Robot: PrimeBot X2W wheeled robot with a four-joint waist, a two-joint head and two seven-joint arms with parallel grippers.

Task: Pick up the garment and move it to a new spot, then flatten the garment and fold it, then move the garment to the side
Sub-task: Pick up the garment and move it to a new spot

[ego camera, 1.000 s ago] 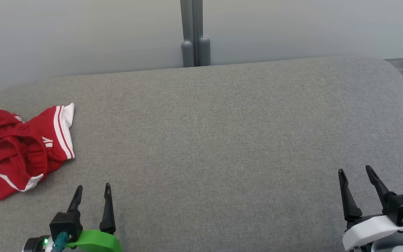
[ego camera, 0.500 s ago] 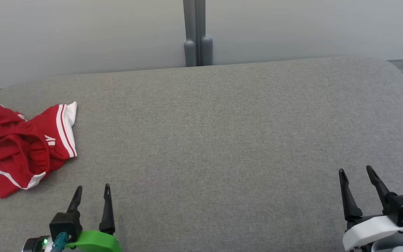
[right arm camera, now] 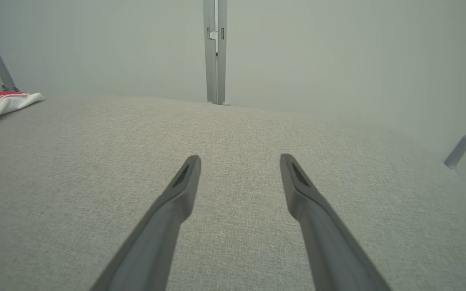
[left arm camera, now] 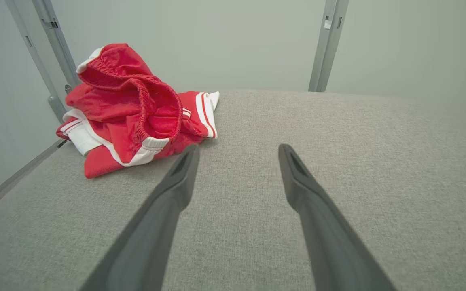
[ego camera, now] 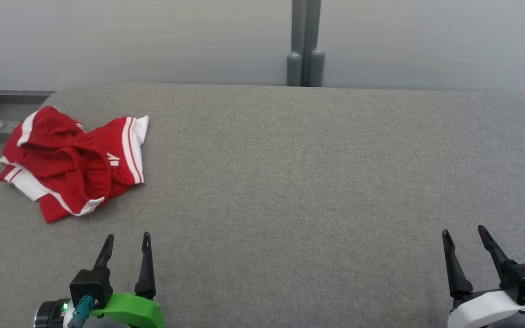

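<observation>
Red garment (ego camera: 73, 159) lay crumpled near the far left corner of the bench (ego camera: 290, 182). Left claw (ego camera: 128, 236) and right claw (ego camera: 463, 230) hung over the bench's near edge, both spread wide, gripping nothing.

surface: bench (ego camera: 299, 191), grey woven fabric cover, rounded far corners | load: one garment (ego camera: 73, 159), red with white trim, crumpled in a heap | position: far left corner, close to left edge | cover: lies smooth and flat
</observation>
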